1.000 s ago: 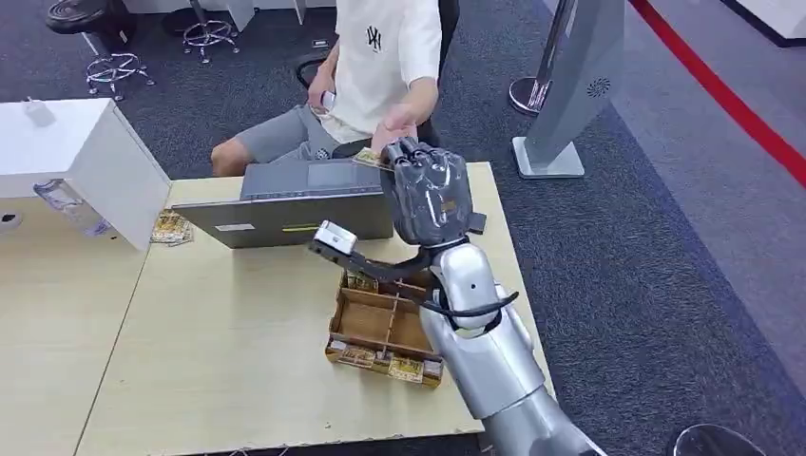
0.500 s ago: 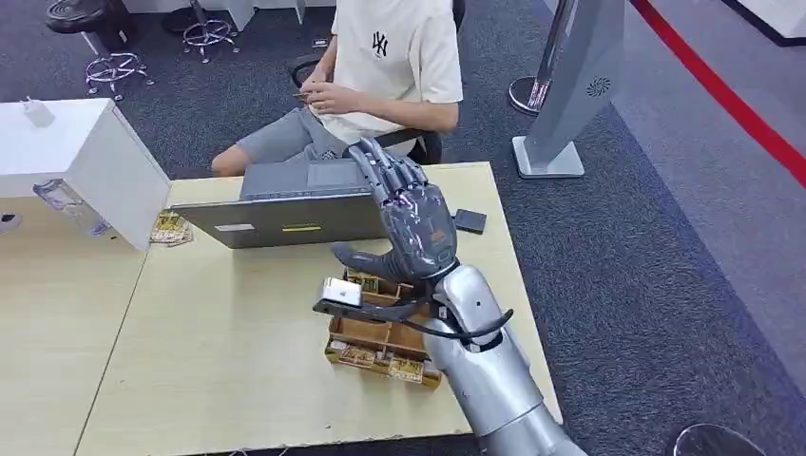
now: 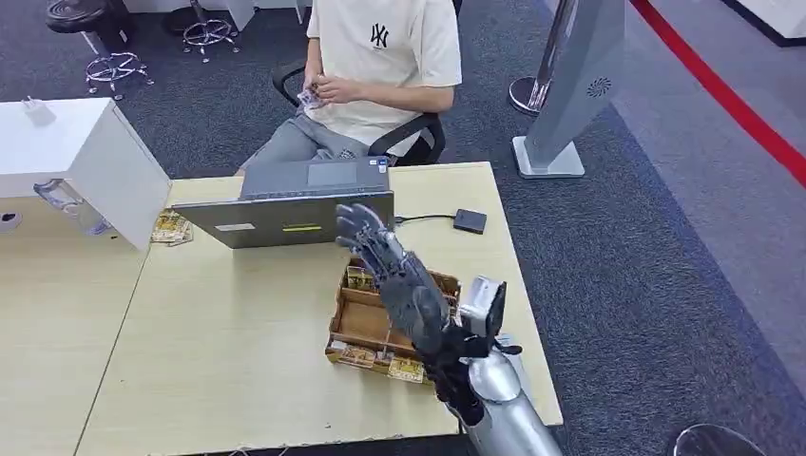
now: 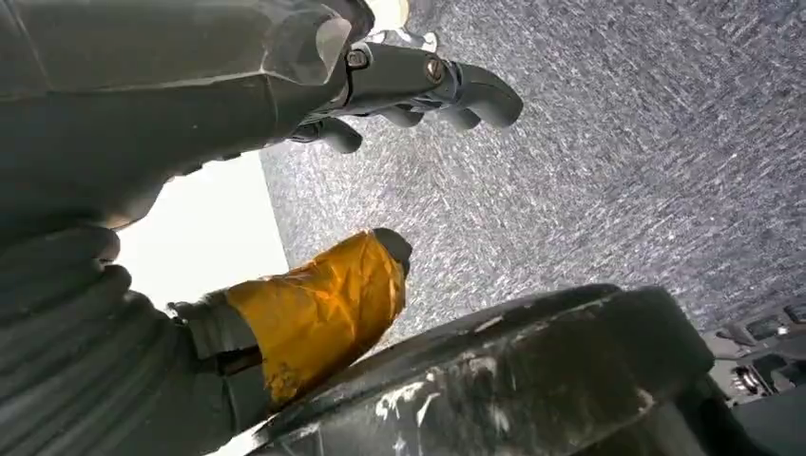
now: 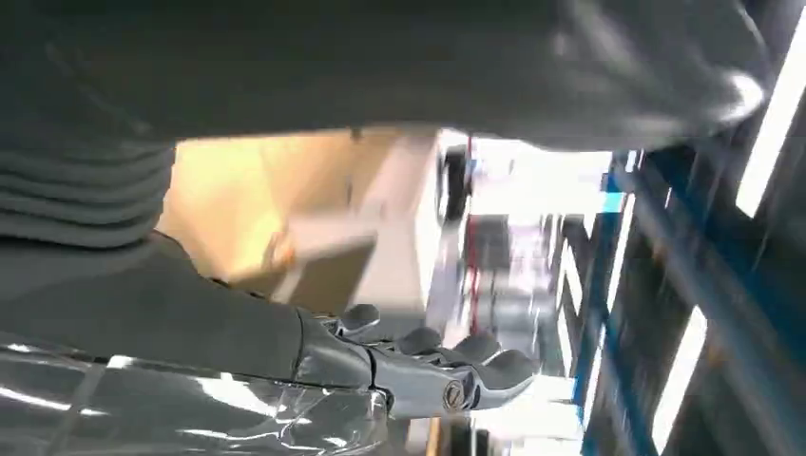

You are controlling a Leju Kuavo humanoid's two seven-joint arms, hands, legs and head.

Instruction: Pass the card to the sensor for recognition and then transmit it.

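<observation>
My right hand (image 3: pixel 404 280) hangs over the card tray (image 3: pixel 366 323) near the worktop's (image 3: pixel 238 351) right edge — fingers spread, empty; the person (image 3: pixel 380 57) holds a card.

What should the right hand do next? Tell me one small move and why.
Probably lower the right hand toward the cards in the wooden tray below it: its fingers are spread and hold nothing, while the seated person holds a card. If no further card is due, drawing back would fit instead.
</observation>
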